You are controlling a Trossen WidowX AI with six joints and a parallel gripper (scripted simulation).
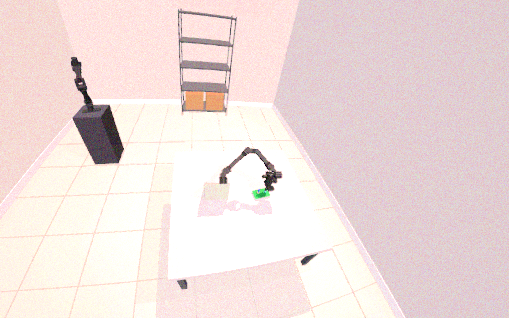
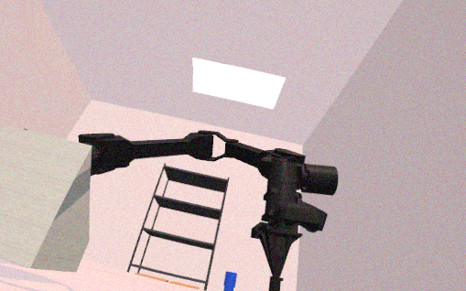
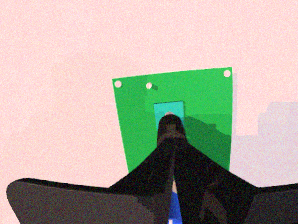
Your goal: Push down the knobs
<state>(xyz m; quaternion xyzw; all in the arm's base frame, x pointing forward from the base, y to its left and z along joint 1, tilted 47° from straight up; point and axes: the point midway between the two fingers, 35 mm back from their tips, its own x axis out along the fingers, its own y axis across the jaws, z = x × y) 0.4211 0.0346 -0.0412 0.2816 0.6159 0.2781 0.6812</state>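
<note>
two fingertips pressed together on nothing, and the gripper (image 1: 269, 189) (image 2: 275, 279) (image 3: 173, 144) points down over the green circuit board (image 1: 261, 194) (image 3: 207, 100)! above the board, a dark knob or the fingertips hide part of the teal potentiometer (image 3: 168, 106); can't tell which. the blue part (image 2: 230, 281) (image 3: 174, 215) stands to one side of the gripper. looks like the first push is on: next, straight down, gently, till that knob seats, no sideways shove on the board, then the other.
</note>
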